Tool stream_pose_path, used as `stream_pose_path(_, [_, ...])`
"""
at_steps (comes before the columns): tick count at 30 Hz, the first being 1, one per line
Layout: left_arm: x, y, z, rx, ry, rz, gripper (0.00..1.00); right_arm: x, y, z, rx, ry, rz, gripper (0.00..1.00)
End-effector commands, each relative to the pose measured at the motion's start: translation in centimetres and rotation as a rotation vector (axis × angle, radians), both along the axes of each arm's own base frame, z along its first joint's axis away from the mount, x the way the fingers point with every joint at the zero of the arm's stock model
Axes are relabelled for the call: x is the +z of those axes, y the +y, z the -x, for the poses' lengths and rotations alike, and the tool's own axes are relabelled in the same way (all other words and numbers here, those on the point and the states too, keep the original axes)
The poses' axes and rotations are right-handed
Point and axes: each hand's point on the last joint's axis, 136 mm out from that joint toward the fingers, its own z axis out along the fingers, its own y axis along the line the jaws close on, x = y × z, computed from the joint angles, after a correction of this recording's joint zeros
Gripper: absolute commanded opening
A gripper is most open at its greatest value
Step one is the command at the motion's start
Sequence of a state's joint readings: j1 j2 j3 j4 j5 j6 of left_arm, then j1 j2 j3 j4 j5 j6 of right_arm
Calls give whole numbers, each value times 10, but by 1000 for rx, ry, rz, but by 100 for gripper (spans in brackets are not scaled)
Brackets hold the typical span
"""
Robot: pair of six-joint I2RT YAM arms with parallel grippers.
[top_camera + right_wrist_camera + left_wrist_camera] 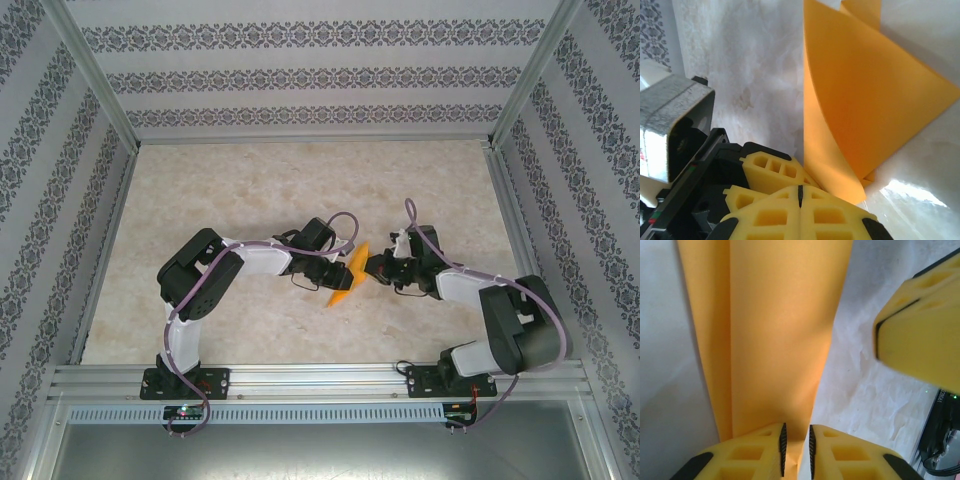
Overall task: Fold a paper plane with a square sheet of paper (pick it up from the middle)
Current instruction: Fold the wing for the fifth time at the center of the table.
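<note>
A pale, marbled table (pixel 260 190) is enclosed by three walls (pixel 300 80) papered in patterned bands, and a metal frame (pixel 320 380) is set along its near edge. One orange sheet of paper (pixel 344 278) is seen near the middle of the table, raised on edge between the two arms. It is partly folded: in the right wrist view a pointed flap (pixel 880 100) is laid over a second layer, and in the left wrist view a long crease is seen running down the sheet (pixel 780 340).

The lower edge of the sheet is not gripped by the left fingers (pixel 785 447), which are partly open with a clear gap between their black pads. The right fingers (pixel 802 200) are pressed tight against each other with nothing between them; they are held just beside the sheet, and from the left wrist they (pixel 920 325) are seen apart from it. Two arms and one sheet are counted in all.
</note>
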State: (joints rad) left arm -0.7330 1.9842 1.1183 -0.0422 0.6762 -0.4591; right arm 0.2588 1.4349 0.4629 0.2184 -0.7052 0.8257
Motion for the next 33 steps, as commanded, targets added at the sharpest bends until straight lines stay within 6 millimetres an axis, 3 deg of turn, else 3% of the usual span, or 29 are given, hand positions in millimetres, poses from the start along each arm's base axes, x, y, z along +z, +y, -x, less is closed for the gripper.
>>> stream_pose_path(1, [2, 3, 1, -20, -18, -29, 20, 1, 10, -5, 26, -12, -20, 0])
stream_pose_path(22, [27, -1, 7, -63, -50, 28, 24, -36, 17, -12, 71, 41, 81, 0])
stream_pose_path(33, [32, 16, 10, -7, -72, -17, 22, -48, 17, -10, 91, 69, 118, 0])
